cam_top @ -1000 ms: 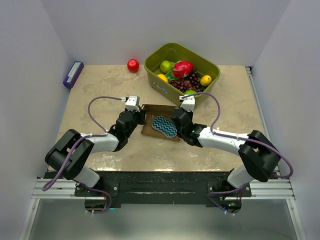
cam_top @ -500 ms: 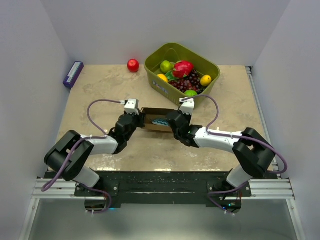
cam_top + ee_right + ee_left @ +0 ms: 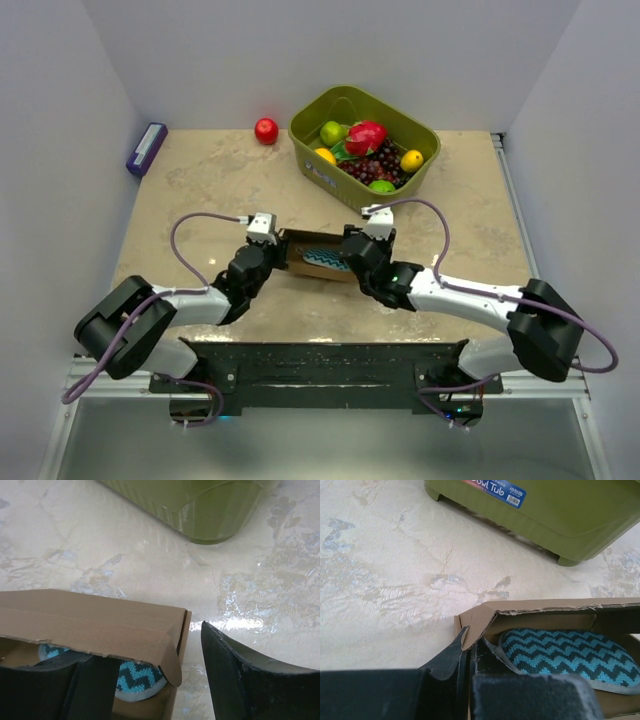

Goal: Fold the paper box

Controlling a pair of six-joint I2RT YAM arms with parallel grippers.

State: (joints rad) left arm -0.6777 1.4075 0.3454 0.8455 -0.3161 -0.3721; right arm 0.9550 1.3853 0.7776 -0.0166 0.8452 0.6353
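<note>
Position of the paper box (image 3: 314, 241): mid-counter, just in front of the green tub (image 3: 328, 176) and apart from it, lying between the two arms. The counter (image 3: 200, 170) is beige and marbled. The box is partly formed: its far long panel stands and leans inward over the cavity, with a ragged torn edge along its top. A teal zigzag sponge (image 3: 322, 261) lies flat inside on the box floor.

Left pincer (image 3: 470, 642): pressed together on the box's left end, pinching the thin cardboard at the far left corner. In the left wrist view, one dark fingertip (image 3: 461, 641) lies against the outside of that corner.

Right pincer (image 3: 352, 262): spread. We see it straddling the box's right end wall in the right wrist view, one finger (image 3: 75, 682) low on the cavity side and the other finger (image 3: 235, 675) outside, clear of the cardboard.

The tub holds mixed fruit. A red ball (image 3: 266, 131) sits left of it, and a purple block (image 3: 146, 149) lies at the counter's far left edge.
</note>
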